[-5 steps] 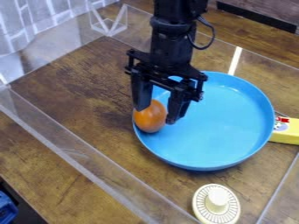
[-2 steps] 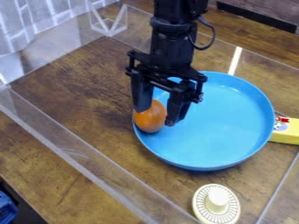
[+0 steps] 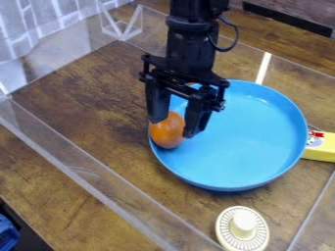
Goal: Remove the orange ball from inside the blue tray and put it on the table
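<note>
While the orange ball (image 3: 167,130) sits inside the blue tray (image 3: 249,137), right against the near-left rim, the job looks barely begun to me: nothing has been lifted out, and the ball has yet to reach the bench (image 3: 92,98). Nearest me, a cream round disc (image 3: 242,225) lies on the wood, well apart from the action, and a yellow block (image 3: 318,145) rests just beside the tray's right edge. Further in, the gripper (image 3: 177,125) hangs almost straight down over the ball, its black fingers (image 3: 197,120) spread fairly wide and standing one on each side of the orange sphere. Whether they actually touch it I cannot tell; they seem to straddle it rather than squeeze it. What is left, as I judge it, is to close on the ball, raise it over the rim and set it down on the bare wood. Behind, the dark arm rises steeply toward the back of the bench.
</note>
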Controlling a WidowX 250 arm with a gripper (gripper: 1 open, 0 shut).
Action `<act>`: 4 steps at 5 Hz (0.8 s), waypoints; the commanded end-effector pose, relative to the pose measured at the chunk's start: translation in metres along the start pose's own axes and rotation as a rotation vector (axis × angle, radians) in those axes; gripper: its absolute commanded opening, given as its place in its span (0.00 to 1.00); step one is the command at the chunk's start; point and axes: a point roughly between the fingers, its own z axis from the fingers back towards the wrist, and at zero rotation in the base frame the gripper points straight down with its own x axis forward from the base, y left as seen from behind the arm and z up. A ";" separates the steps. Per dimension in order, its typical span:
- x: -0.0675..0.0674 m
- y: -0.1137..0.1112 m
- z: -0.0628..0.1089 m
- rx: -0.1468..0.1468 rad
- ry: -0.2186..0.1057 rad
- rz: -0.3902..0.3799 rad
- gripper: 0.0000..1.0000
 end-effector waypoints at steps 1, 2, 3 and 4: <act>0.007 0.003 0.019 -0.009 -0.064 0.004 1.00; 0.008 0.006 0.022 0.000 -0.067 -0.003 0.00; 0.009 0.007 0.019 0.002 -0.064 -0.003 1.00; 0.010 0.009 0.016 0.003 -0.062 -0.005 1.00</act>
